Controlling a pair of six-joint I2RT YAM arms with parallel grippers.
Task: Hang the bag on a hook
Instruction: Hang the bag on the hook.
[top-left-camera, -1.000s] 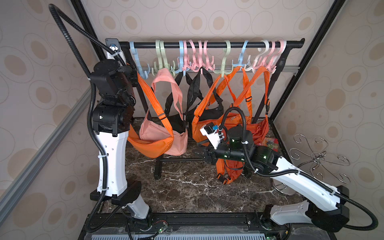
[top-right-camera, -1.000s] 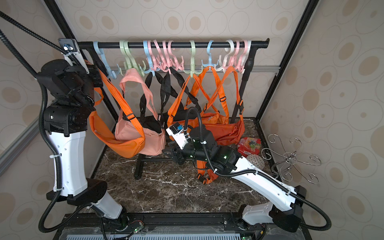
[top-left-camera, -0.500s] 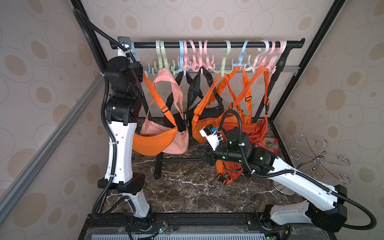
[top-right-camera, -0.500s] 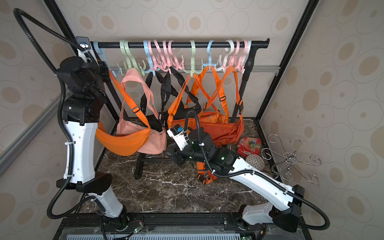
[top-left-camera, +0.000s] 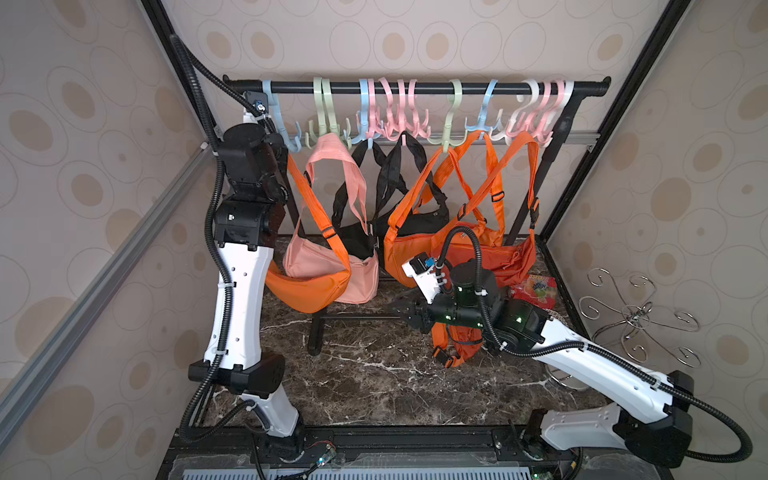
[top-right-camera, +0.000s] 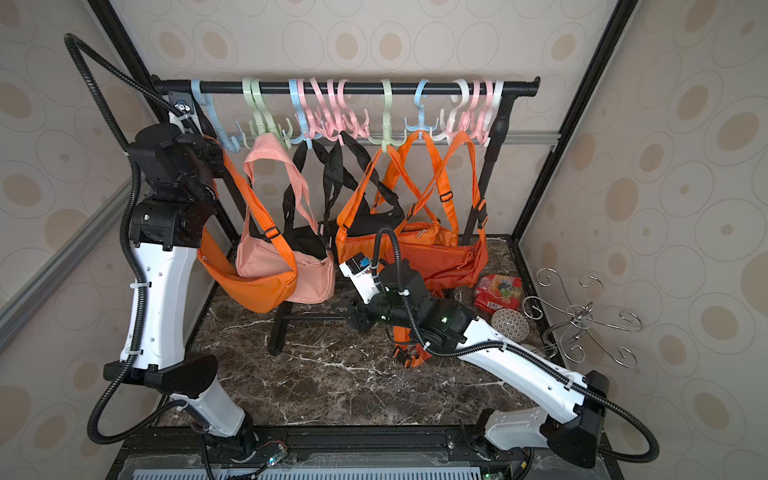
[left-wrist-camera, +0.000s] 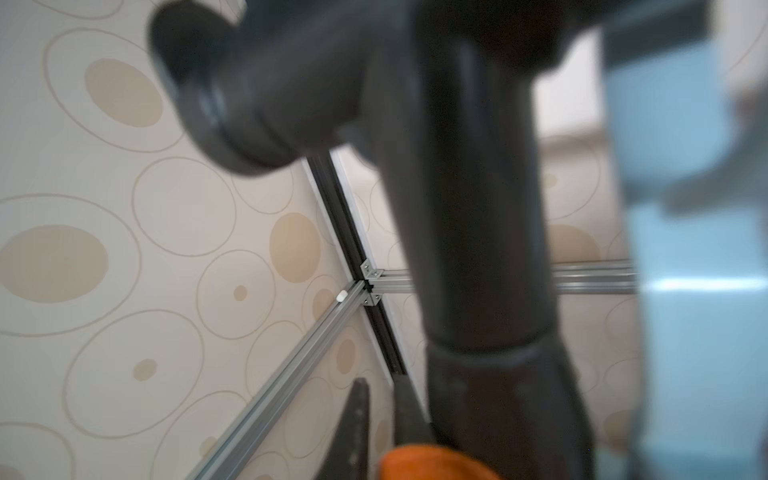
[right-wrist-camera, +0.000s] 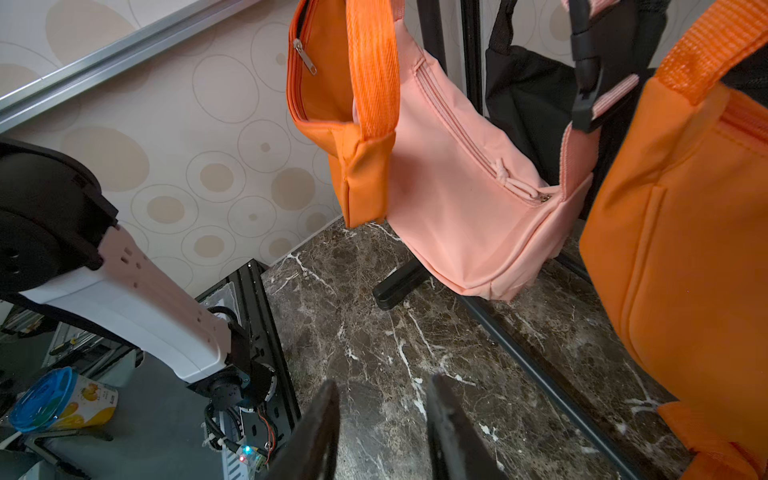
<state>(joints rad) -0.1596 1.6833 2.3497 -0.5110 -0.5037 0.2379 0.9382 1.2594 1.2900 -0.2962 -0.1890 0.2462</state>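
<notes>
An orange bag hangs at the left of the rack in both top views. Its strap runs up to the pale blue hook at the rail's left end. My left arm's wrist hides whether the strap rests on a prong. My left gripper is up beside that hook, jaws slightly apart, with orange fabric at the base of its fingers. My right gripper hovers well above the marble floor, open, nothing between its fingers. A second orange bag lies crumpled under the right arm.
The black rail carries several pastel hooks. A pink bag, black bags and more orange bags hang from them. The rack's foot crosses the floor. A snack packet and a wire stand sit at the right.
My left arm swung right toward the rail's left end, carrying the orange bag's strap down beside the blue hook, and its jaws have parted. The right jaws narrowed slightly.
</notes>
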